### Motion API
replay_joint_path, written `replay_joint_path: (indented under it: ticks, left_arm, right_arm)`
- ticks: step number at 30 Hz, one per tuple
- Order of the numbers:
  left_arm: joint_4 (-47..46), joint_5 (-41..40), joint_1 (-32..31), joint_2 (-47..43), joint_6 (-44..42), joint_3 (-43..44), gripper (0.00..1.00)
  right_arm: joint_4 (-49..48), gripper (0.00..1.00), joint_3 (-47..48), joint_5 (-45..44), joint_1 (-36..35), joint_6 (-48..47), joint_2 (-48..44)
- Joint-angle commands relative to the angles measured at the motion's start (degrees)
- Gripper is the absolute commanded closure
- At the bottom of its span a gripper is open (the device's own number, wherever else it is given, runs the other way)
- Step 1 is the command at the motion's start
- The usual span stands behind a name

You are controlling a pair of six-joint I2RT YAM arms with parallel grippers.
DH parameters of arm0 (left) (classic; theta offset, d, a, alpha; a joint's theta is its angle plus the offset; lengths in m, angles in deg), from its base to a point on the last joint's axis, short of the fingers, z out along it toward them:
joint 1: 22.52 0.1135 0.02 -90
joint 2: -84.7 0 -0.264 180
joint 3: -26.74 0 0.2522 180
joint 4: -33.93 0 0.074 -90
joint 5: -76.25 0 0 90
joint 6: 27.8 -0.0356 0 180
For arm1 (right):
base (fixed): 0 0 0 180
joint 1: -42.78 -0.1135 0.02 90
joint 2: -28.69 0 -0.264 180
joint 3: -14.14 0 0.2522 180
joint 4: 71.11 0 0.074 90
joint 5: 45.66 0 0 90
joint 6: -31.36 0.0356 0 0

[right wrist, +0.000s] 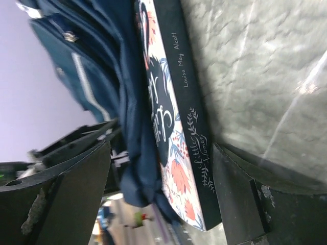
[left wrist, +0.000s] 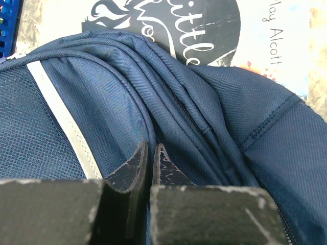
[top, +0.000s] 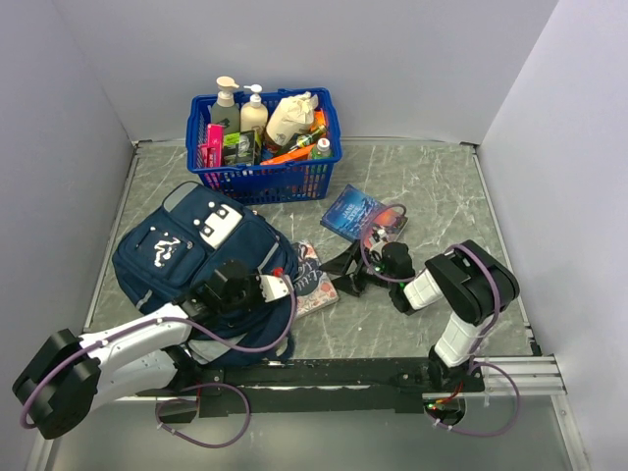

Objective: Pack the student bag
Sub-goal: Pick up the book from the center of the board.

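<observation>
From above, we see the backpack (top: 186, 250) lying on the marbled table (top: 422, 186), at about 9 o'clock from the table's middle. It is navy, with its white-patched front pockets facing up. The left gripper (top: 275, 285) sits at the bag's 4 o'clock edge. In the left wrist view its fingers (left wrist: 134, 168) are drawn together to a thin slit, and a ridge of blue fabric runs straight into that slit. We read it as clamped on a fold of the backpack, just beside the pale stripe (left wrist: 61, 117). A book (top: 314, 280) with a flowered cover lies against the bag's 3 o'clock side, with some of the blue fabric draped over its cover. Its dark spine reads Little Women, Louisa May Alcott. The right gripper (top: 345, 273) is low over the table at the book's 3 o'clock. Its wrist view shows the fingers (right wrist: 66, 194) spread wide and holding nothing — the book's spine lies in the gap between them, farther out, and we cannot tell whether either finger touches it. At 12 o'clock, by the back wall, stands a blue basket (top: 263, 179) filled with bottles and packets, near the bag but not touching it. A second book (top: 351, 211) with a blue cover lies at 1 o'clock from the first — between the basket and the right gripper.
</observation>
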State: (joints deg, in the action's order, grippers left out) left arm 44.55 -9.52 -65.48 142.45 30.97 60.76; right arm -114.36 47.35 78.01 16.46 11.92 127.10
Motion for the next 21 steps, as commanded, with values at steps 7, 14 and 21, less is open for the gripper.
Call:
replay_joint_path:
  ticks: [7, 14, 21]
  left_arm:
    - [-5.48, 2.80, -1.07, -0.01, -0.42, -1.27, 0.99]
    - [-5.65, 2.54, -1.07, -1.51, -0.07, -1.62, 0.99]
    - [-4.07, 1.57, -1.07, -3.70, 0.55, -1.09, 0.99]
  right_arm:
    - [-6.50, 0.12, 5.78, 9.84, -5.84, 1.09, -9.28]
    - [5.84, 0.36, 10.61, 11.86, -7.07, -2.35, -5.51]
    - [48.29, 0.39, 23.44, 3.53, -9.18, -26.25, -7.44]
